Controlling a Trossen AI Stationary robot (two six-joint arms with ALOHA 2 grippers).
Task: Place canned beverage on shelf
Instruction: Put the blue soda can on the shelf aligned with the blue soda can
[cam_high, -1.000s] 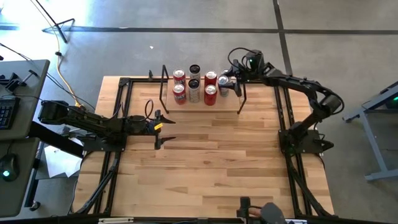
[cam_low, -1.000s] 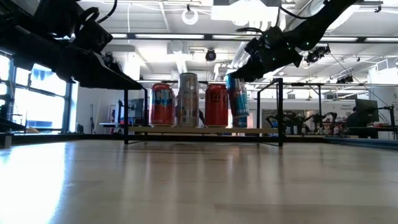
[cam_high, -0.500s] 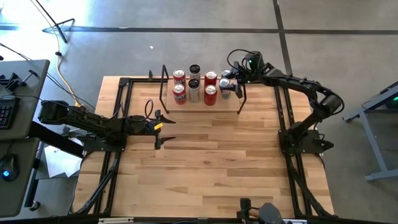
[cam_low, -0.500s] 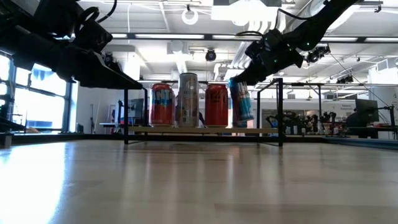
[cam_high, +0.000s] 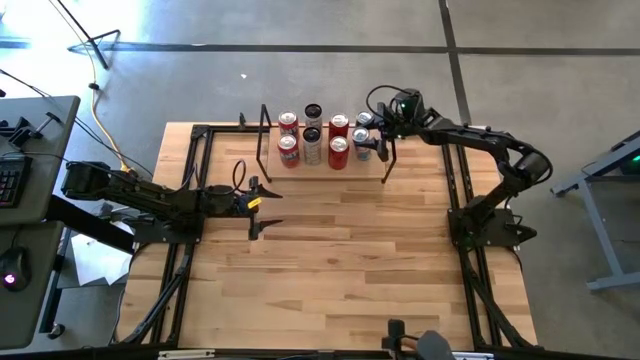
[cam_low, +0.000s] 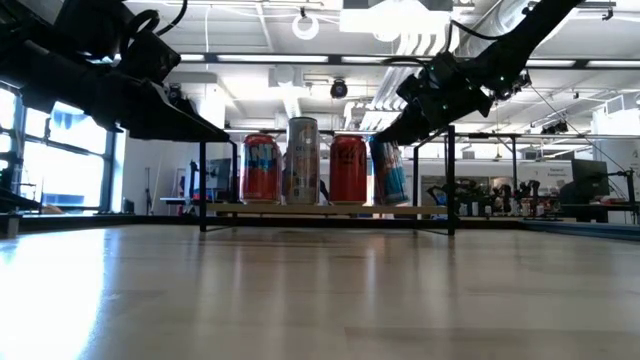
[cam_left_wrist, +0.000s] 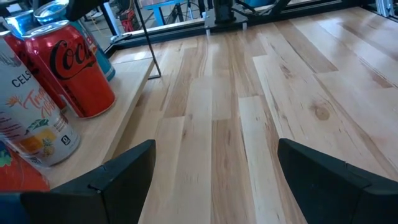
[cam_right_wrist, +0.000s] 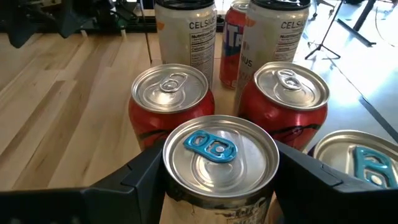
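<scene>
The shelf (cam_high: 320, 173) is a low light-wood board with black wire frames at its ends, at the table's far middle. Several cans stand on it, red (cam_high: 338, 151) and silver (cam_high: 312, 146) among them. My right gripper (cam_high: 366, 142) is shut on a silver-topped can with a blue tab (cam_right_wrist: 221, 152) at the shelf's right end, beside two red cans (cam_right_wrist: 171, 93). In the low view the can (cam_low: 390, 172) is slightly tilted, its bottom at board level. My left gripper (cam_high: 265, 208) is open and empty over the table's left middle. My right gripper pinches the can's upper wall just under the rim (cam_right_wrist: 168, 177) between its two fingers (cam_right_wrist: 140, 177), one on each side. The fingers come slanting down from the table's right far side. The can is nearly upright; whether its bottom (cam_low: 392, 202) rests on the board I cannot tell.
Another blue-tab can (cam_right_wrist: 360, 162) stands close beside the held one, and tall silver cans (cam_right_wrist: 186, 31) behind the red ones. The shelf's right wire frame (cam_high: 388, 160) is next to my right gripper. Bare wooden tabletop (cam_high: 340, 260) lies in front of the shelf.
My right gripper has gone down with the can. The can has sunk from above the other cans' tops to about their level and stands less tilted than before.
</scene>
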